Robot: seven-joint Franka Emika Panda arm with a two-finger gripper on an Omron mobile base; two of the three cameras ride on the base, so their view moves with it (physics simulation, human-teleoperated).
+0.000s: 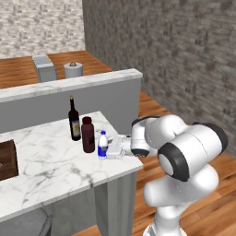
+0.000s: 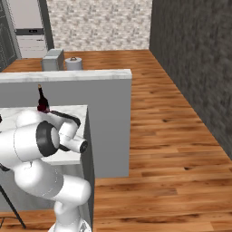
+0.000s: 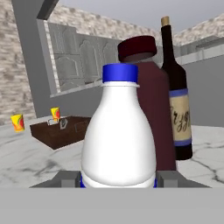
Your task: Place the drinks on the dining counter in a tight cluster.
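Note:
On the dining counter [image 1: 50,161], near its right edge, the three drinks stand close together. The tall dark wine bottle [image 1: 74,120] is furthest back, the squat maroon bottle [image 1: 88,134] sits just in front of it, and the small water bottle [image 1: 103,144] with a blue cap is nearest the arm. My gripper [image 1: 110,150] reaches in from the right and is shut on the water bottle. In the hand view the water bottle [image 3: 119,135] sits between my fingertips [image 3: 65,178], with the maroon bottle [image 3: 153,105] and the wine bottle [image 3: 177,96] right behind it.
A dark wooden box [image 1: 7,159] lies on the counter's left part, with two small orange cups [image 3: 17,122] near it. Behind the counter runs a raised grey partition [image 1: 69,99] with a marble cap. The counter's right edge [image 2: 85,131] drops to wooden floor.

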